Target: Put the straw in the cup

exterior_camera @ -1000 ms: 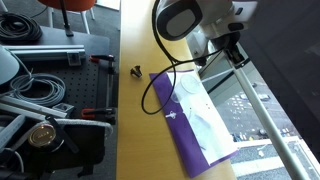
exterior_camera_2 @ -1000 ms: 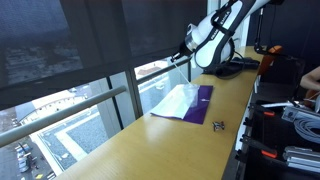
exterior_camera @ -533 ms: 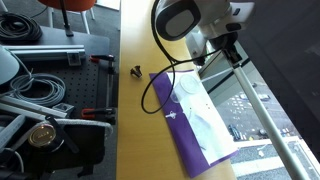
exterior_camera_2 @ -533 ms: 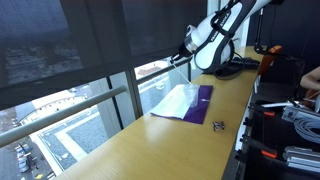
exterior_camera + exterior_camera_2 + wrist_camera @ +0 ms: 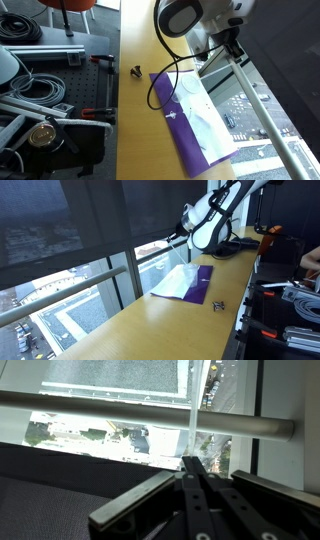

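My gripper (image 5: 192,460) is shut on the straw (image 5: 191,410), a thin pale tube that slants down from the fingertips toward the counter. In both exterior views the gripper (image 5: 232,46) (image 5: 184,234) hangs above the far end of the wooden counter, next to the window. The straw shows as a faint pale line at the fingertips (image 5: 174,242). I cannot make out the clear cup for certain. Pale see-through material (image 5: 202,112) lies on the purple cloth (image 5: 178,135) below the gripper.
A small black object (image 5: 135,71) (image 5: 218,304) sits on the wooden counter (image 5: 135,130) beside the cloth. A window rail (image 5: 120,410) runs across in front of the gripper. Cables and clamps (image 5: 40,85) fill the area off the counter's near side.
The gripper with the straw has shifted slightly toward the window. Nothing else has moved.
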`<state>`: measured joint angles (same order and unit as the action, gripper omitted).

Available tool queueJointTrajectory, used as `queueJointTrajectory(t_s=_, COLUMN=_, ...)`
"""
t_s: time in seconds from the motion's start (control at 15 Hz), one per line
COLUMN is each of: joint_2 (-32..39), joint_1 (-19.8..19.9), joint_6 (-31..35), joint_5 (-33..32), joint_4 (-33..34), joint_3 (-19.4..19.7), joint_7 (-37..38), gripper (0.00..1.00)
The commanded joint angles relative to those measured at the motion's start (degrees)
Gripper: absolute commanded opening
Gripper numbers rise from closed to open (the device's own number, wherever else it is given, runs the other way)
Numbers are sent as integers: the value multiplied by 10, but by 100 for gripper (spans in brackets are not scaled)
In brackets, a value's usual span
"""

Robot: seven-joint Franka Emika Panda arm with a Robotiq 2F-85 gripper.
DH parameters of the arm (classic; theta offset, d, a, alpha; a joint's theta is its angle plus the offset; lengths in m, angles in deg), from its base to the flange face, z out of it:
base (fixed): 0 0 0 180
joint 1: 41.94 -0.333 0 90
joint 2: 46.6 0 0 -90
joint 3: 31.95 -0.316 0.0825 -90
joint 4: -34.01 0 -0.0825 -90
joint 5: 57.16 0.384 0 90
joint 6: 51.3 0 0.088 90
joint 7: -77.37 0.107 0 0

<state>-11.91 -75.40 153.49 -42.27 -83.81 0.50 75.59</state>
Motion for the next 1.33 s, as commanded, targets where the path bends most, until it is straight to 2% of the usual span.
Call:
queueJointTrajectory(t_s=0.0, joint_2=33, joint_1=-4, joint_6=100, joint_5=13, joint_4=10, joint_3=3, joint_7=8, gripper=0)
queueJointTrajectory(t_s=0.33, joint_2=35, joint_1=-1, joint_6=105, joint_5=10, joint_4=9, joint_3=3, joint_7=8, gripper=0)
queueJointTrajectory(t_s=1.27, joint_2=8, joint_1=-33, joint_6=108, joint_5=21, joint_4=-18, joint_3=35, joint_7=3, gripper=0)
